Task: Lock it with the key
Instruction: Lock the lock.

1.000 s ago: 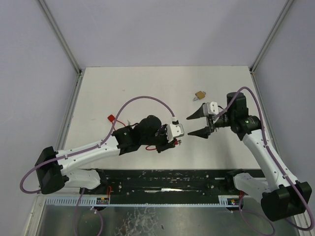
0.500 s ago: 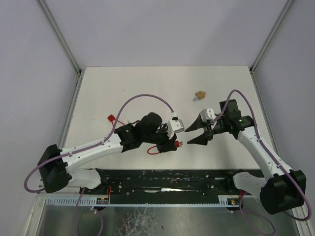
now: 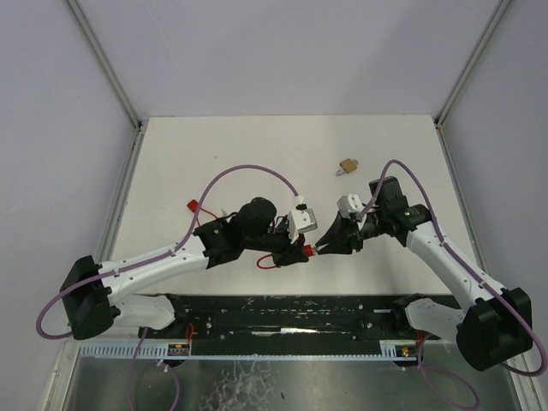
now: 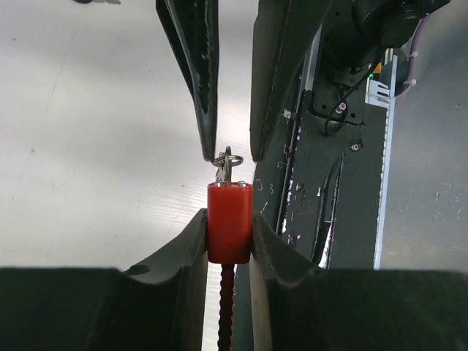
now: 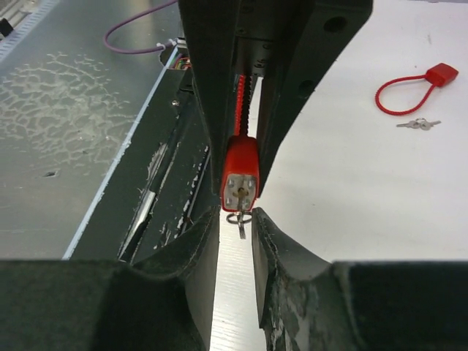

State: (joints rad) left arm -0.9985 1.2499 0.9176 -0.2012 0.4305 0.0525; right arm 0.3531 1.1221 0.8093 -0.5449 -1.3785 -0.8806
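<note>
The red lock (image 4: 229, 221) is squeezed tight between the fingers (image 4: 191, 248) of the left gripper (image 3: 305, 249) and is held up over the near edge of the table (image 3: 257, 154). A small key (image 4: 227, 162) is stuck in its end. The key is flanked by the right gripper (image 5: 234, 219), whose fingers are set slightly apart. A brass padlock (image 3: 347, 165) is seen farther back.

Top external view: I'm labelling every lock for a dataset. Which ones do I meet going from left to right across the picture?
loose red cable lock → red cable padlock gripped at centre → small brass padlock
</note>
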